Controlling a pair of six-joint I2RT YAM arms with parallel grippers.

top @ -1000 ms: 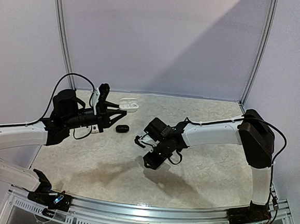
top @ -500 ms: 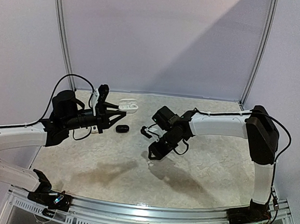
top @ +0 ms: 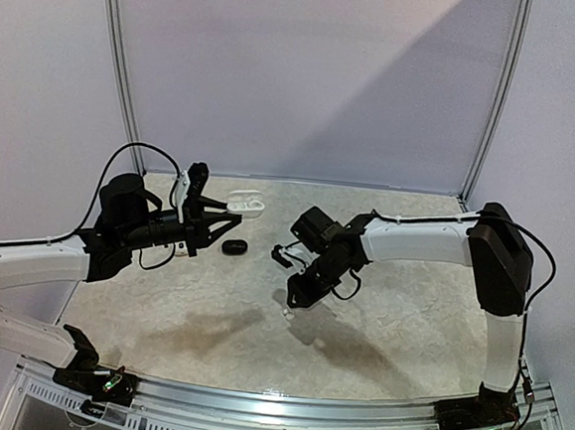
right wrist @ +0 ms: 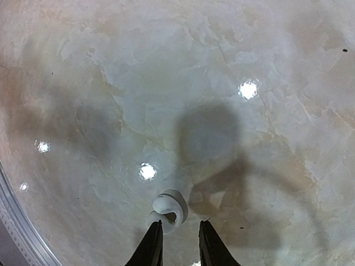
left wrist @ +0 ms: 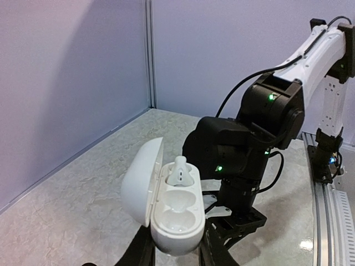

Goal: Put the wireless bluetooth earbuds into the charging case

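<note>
My left gripper (left wrist: 175, 250) is shut on the base of a white charging case (left wrist: 172, 213), held above the table with its lid (left wrist: 138, 180) swung open. One white earbud (left wrist: 181, 172) sits in the far socket and the near socket is bare. In the top view the case (top: 247, 205) is at the back left. My right gripper (right wrist: 180, 228) points straight down at the table, its jaws a narrow gap apart. A loose white earbud (right wrist: 168, 208) lies on the table just past the tips, close to the left fingertip (right wrist: 156, 226). The top view shows this earbud (top: 287, 313) under the right gripper (top: 292, 299).
A small black oval case (top: 233, 247) lies shut on the marble table (top: 398, 323) between the two arms. The right arm's black wrist (left wrist: 244, 149) stands close behind the held case. Grey walls close in the back and sides, and a metal rail (top: 282, 414) runs along the near edge.
My right gripper has swung round and risen a little over the loose white earbud, and its jaws have narrowed. The left arm and the case have not moved.
</note>
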